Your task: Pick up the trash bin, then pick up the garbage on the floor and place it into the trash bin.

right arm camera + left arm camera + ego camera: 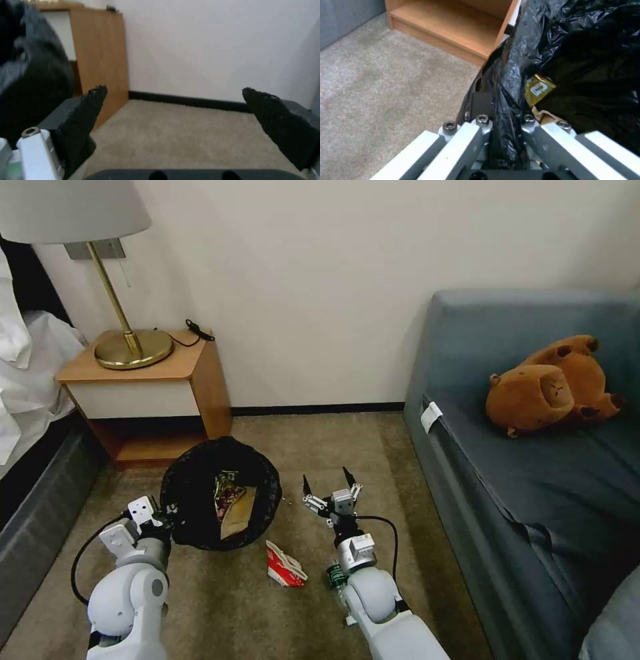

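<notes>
The trash bin point(200, 483), lined with a crinkly black bag, tilts its mouth toward me left of centre. My left gripper point(165, 512) is shut on its near-left rim; in the left wrist view the liner point(520, 50) is pinched between the jaws. Inside the bin lie a tan paper bag point(239, 515) and a gold-brown snack wrapper point(227, 490) point(538, 88). On the carpet, a crushed red-and-white carton point(285, 567) lies just in front of the bin. A small bottle with a green label point(335, 575) peeks out beside my right forearm. My right gripper point(329, 488) point(173, 90) hovers open and empty right of the bin.
A wooden nightstand point(200, 380) with a brass lamp point(132, 347) stands behind the bin against the wall. A bed point(27, 380) runs along the left. A blue-grey sofa point(533, 467) with a brown plush toy point(550, 383) closes off the right. Open carpet point(347, 447) lies ahead.
</notes>
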Robot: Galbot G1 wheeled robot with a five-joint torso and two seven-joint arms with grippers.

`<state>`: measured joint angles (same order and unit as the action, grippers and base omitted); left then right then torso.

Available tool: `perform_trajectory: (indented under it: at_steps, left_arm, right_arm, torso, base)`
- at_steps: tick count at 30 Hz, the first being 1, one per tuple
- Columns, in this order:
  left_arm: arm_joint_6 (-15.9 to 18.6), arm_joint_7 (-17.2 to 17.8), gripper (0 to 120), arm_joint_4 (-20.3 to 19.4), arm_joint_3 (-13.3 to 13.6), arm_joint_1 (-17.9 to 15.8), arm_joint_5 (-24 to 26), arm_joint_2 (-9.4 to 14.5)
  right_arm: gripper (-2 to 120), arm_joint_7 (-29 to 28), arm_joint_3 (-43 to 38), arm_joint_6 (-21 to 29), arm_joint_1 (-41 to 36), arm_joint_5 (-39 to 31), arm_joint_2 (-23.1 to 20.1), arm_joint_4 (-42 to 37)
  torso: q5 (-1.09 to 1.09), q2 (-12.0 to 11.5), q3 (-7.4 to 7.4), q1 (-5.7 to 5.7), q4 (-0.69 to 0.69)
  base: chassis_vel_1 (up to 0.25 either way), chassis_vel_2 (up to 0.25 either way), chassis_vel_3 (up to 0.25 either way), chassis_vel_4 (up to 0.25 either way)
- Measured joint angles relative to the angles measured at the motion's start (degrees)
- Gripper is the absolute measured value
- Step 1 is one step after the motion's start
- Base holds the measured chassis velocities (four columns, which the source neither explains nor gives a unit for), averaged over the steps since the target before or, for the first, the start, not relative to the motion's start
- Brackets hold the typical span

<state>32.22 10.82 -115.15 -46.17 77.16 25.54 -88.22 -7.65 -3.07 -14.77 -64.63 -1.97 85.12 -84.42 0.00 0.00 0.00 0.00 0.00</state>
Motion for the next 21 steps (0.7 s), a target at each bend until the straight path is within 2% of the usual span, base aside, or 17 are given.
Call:
perform_trajectory:
  at_steps: [3,9,14,21]
  left_arm:
    - [0.1,0.2,1,-0.3,0.4,0.2,-0.3,-0.1]
    - [0.5,0.8,1,-0.7,0.2,-0.2,-0.3,-0.5]
    - [0.5,0.9,1,-0.8,0.0,0.0,-0.4,-0.6]
    - [0.6,1.3,1,-1.8,0.5,0.2,-1.6,-1.0]
  right_arm:
    - [100,0.9,1.6,0.7,0.9,-1.9,-0.7,1.8]
    - [100,4.2,5.5,5.4,3.6,-8.7,-3.8,3.9]
    - [100,4.4,7.6,7.2,5.3,-10.4,-4.7,5.7]
    - [100,3.7,14.5,12.0,8.4,-13.8,-6.9,9.5]
  torso:
    - [0.00,0.0,0.00,0.00,0.00]
    - [0.00,0.0,0.00,0.00,-0.01]
    - [0.00,0.0,0.00,0.00,0.00]
    - [0.00,0.0,0.00,0.00,0.00]
  base:
    - [0.000,0.000,0.000,0.000]
    - [0.000,0.000,0.000,0.000]
    - [0.000,0.000,0.000,0.000]
    - [0.000,0.000,0.000,0.000]
